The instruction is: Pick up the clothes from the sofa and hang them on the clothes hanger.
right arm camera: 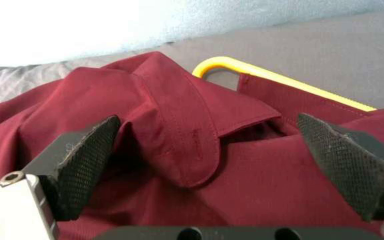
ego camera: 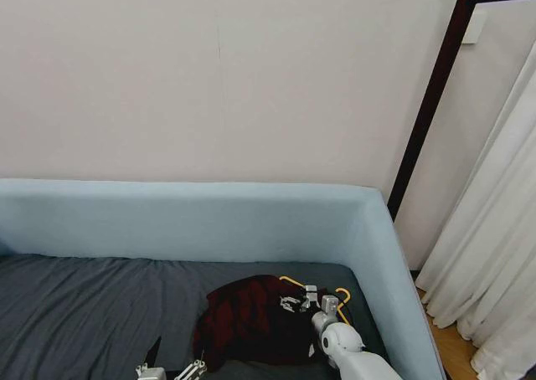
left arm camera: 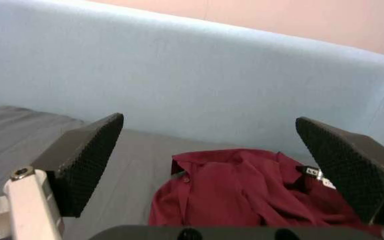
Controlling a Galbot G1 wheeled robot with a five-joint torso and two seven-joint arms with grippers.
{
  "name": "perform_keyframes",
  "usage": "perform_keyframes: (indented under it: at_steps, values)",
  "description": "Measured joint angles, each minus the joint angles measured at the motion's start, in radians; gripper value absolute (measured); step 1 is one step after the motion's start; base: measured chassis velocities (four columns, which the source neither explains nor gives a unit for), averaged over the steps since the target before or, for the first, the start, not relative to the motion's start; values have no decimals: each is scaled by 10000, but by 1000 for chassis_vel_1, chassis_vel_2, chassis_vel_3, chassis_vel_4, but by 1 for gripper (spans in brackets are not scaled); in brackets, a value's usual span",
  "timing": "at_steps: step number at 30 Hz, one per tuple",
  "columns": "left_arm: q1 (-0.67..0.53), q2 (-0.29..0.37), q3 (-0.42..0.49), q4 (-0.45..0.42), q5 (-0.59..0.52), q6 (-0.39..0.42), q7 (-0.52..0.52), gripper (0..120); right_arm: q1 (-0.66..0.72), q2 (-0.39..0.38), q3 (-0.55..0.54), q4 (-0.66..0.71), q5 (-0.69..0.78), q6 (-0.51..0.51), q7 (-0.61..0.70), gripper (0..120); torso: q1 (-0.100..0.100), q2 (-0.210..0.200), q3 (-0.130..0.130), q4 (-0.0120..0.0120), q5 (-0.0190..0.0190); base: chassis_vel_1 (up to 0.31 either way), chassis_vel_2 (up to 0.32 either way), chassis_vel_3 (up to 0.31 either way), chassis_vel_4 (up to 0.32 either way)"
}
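Note:
A dark red shirt [ego camera: 251, 317] lies crumpled on the grey sofa seat [ego camera: 84, 313] near the right armrest, with a yellow hanger [ego camera: 339, 300] under its collar side. My right gripper [ego camera: 299, 301] hovers open just over the shirt collar [right arm camera: 192, 135], fingers [right arm camera: 82, 167] spread to either side; the yellow hanger [right arm camera: 272, 75] curves just beyond. My left gripper [ego camera: 172, 365] stands open high above the front of the seat, short of the shirt [left arm camera: 245, 195], with nothing between its pads [left arm camera: 88, 160].
The light blue sofa back [ego camera: 184, 221] and right armrest [ego camera: 394, 296] wall in the seat. A dark clothes rack pole [ego camera: 431, 95] rises behind the armrest, and white curtains [ego camera: 494, 263] hang at the right. Grey seat stretches free to the left.

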Motion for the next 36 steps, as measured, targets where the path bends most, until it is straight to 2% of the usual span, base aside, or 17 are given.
perform_keyframes:
  at_steps: [6, 9, 13, 15, 16, 22, 23, 27, 29, 32, 36]
  values:
    - [35, -54, -16, -41, 14, 1, 4, 98, 107, 216, -23, -272, -141, 6, -191, 98, 0, 0, 0, 1, 0, 0, 0, 0, 0]
    - [41, -80, -46, -45, 11, -11, 4, 99, 145, 295, -76, -312, -167, 7, -209, 85, 0, 0, 0, 3, 1, 0, 0, 0, 0]
    - [42, -99, -52, -45, 1, -33, 4, 99, 160, 297, -122, -313, -166, 7, -209, 77, 0, 0, 0, 2, 0, 0, 0, 0, 0]
    - [25, -117, -49, -30, -4, -41, 3, 99, 159, 286, -171, -313, -162, 7, -208, 64, 0, 0, 0, 2, 1, 0, 0, 0, 0]
    - [25, -117, -49, -30, -4, -41, 3, 99, 159, 286, -171, -313, -162, 7, -208, 64, 0, 0, 0, 2, 1, 0, 0, 0, 0]
    - [-58, -108, -26, 55, -26, -50, 3, 99, 104, 311, -222, -319, -151, 80, -236, 36, -1, 0, 0, 1, 0, 0, 0, 0, 0]
    - [-58, -108, -26, 55, -26, -50, 3, 99, 104, 311, -222, -319, -151, 80, -236, 36, -1, 0, 0, 1, 0, 0, 0, 0, 0]
    - [-74, -95, -16, 71, -35, -50, 3, 99, 117, 375, -214, -420, -144, 211, -286, 19, 0, 0, 0, 2, 1, 0, 0, 0, 0]
    - [-80, -90, -13, 87, -35, -50, 2, 99, 111, 371, -214, -414, -133, 235, -291, 15, 0, 0, -1, 2, 1, 0, 0, 0, 0]
    - [-121, -83, 7, 137, -108, -47, -7, 99, 40, 316, -248, -314, -102, 252, -294, 0, 0, 0, -1, 1, 1, 0, 0, 0, 0]
    - [-196, -77, 39, 163, -292, 46, -51, 99, -51, 220, -295, -111, 5, 321, -305, 0, 0, 0, 0, 2, 1, 0, 0, 0, 0]
